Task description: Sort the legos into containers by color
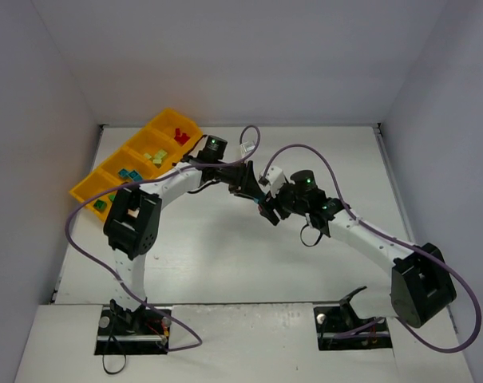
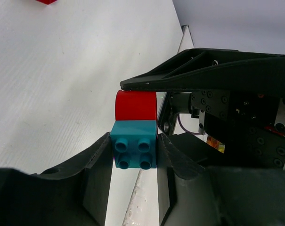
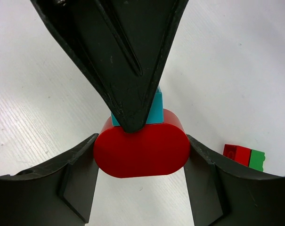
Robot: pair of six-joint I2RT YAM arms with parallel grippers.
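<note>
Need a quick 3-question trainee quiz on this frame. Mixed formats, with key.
1. True or false: the left gripper is closed on the teal brick.
2. What is the right gripper clamping?
A) the red half-round piece
B) a green brick
C) a yellow-green brick
3. Fill in: in the top view, the topmost compartment of the tray holds ____ pieces.

Key: 1 true; 2 A; 3 red.
</note>
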